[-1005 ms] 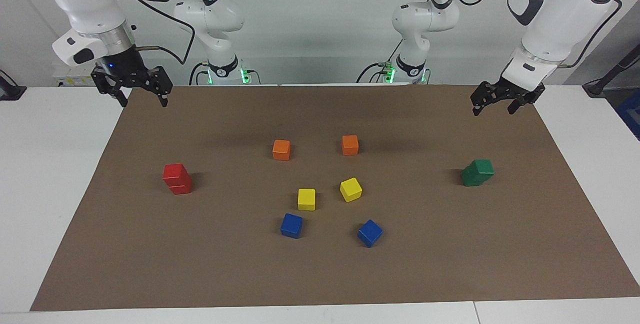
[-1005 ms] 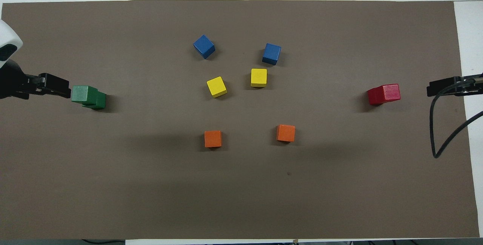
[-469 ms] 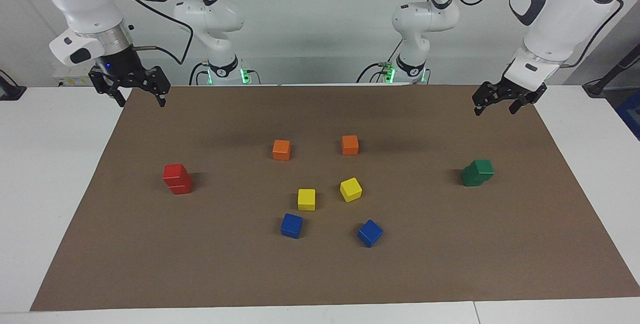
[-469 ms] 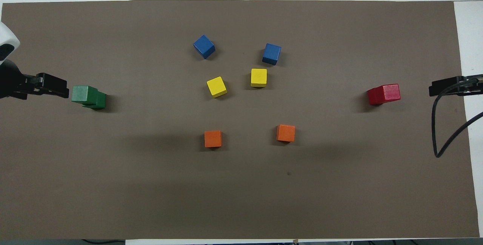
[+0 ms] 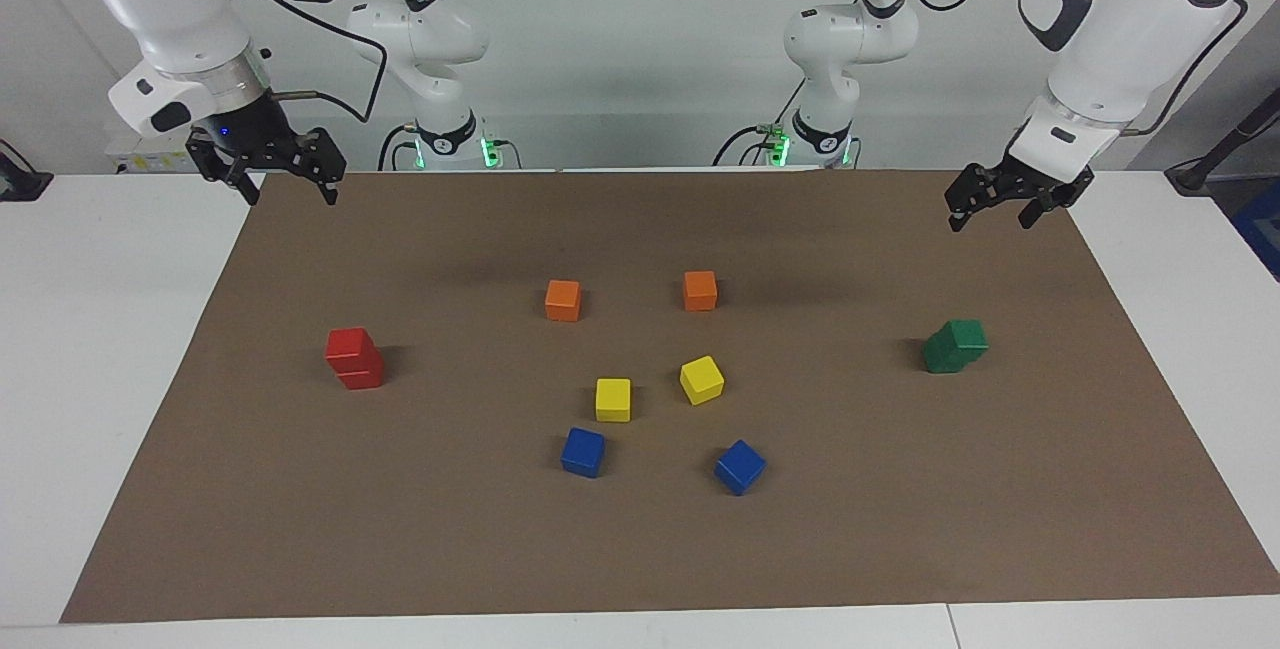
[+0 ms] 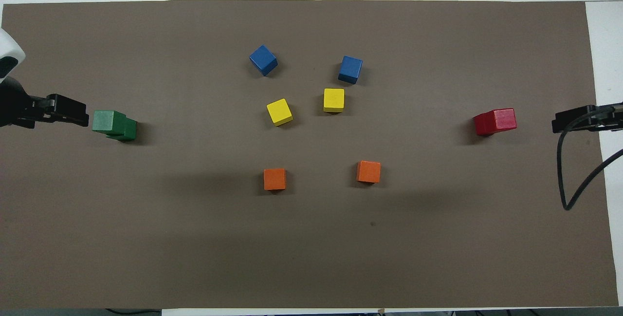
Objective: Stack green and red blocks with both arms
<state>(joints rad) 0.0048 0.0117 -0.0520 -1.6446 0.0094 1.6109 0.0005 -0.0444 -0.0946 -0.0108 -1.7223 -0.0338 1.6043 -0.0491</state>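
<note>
The brown mat point(image 5: 640, 549) covers most of the white table point(image 5: 90, 329) and serves as the landmark here. The 2 white arms hang raised over the mat's corners at the robots' end. The left gripper point(image 5: 996, 212) is up over the mat's corner at the left arm's end, jaws spread and holding nothing. The right gripper point(image 5: 283, 187) is up over the mat's corner at the right arm's end, jaws likewise spread and empty.

On the mat toward the right arm's end stands the red stack point(image 5: 354, 358), 2 red blocks, 1 on the other, nearly flush. Toward the left arm's end stands the green stack point(image 5: 955, 346), 2 green blocks, the upper 1 shifted and turned so it overhangs the lower.

Around the mat's middle lie 6 single cubes, all apart from each other: 2 orange cubes point(image 5: 563, 300) nearest the robots, 2 yellow cubes point(image 5: 613, 399) at the middle, and 2 blue cubes point(image 5: 583, 452) farthest from the robots.
</note>
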